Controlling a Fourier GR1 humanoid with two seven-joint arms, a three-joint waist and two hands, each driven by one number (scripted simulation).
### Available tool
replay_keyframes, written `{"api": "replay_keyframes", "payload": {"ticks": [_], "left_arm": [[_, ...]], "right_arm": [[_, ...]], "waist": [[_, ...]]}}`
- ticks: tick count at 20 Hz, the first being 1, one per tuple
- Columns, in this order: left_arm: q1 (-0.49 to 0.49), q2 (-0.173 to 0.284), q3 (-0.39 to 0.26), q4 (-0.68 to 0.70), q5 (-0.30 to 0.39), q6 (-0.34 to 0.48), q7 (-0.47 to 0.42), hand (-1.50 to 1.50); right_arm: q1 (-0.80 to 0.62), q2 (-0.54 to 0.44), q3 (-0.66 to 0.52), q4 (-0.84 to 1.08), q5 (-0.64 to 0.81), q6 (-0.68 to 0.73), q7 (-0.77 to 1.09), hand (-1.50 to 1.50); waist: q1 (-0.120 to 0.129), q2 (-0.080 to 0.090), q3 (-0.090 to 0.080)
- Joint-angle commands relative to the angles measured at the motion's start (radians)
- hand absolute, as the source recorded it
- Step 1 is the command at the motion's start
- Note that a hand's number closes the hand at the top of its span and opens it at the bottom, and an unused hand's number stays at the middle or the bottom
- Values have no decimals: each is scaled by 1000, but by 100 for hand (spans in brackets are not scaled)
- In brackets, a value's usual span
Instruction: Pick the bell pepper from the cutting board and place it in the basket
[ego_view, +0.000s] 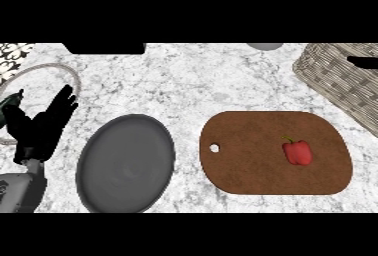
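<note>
Covering the whole view, a white and grey marble counter (192, 85). Lying on it at the right of centre, a brown cutting board (251, 165) with rounded corners and a small hole near its left edge. Reaching in from the upper right corner, a woven basket (332, 80), cut by the right edge of the view, apart from the board. Resting left of the board and not touching it, a grey plate (125, 165), bare on top. Showing at the far left, part of a thin pale ring (70, 70) on the counter, partly hidden. Standing at the left edge on a grey forearm, the black left hand (40, 127), fingers straight and spread upward, holding nothing, near the plate's upper left rim. Lying on the right half of the board, the red bell pepper (298, 152) with a short green stem pointing up and left, well apart from the left hand and below the basket. Just visible at the right edge, over the basket, a black fingertip of the right hand.
</note>
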Motion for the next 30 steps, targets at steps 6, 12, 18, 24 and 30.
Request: {"api": "replay_keyframes", "payload": {"ticks": [6, 12, 18, 24, 30], "left_arm": [[-18, -65, -16, -9, -51, 30, 5, 0], [-13, -28, 40, -46, -25, -23, 67, 0], [15, -63, 32, -51, -77, -14, 35, 0], [8, -78, 61, -67, -86, -42, 61, 0], [5, -96, 58, -70, -98, -40, 80, 0]], "right_arm": [[80, 206, 80, 65, 172, -162, -170, -150], [98, 251, 190, 141, 394, -260, -257, -150], [27, 223, 222, 266, 495, -238, -323, -150], [79, 221, 190, 229, 533, -236, -379, -150], [74, 207, 196, 300, 519, -229, -468, -150]], "waist": [[1, 0, -1], [4, 0, -1], [4, 0, -1], [-2, -2, -1], [-1, -2, -1]]}}
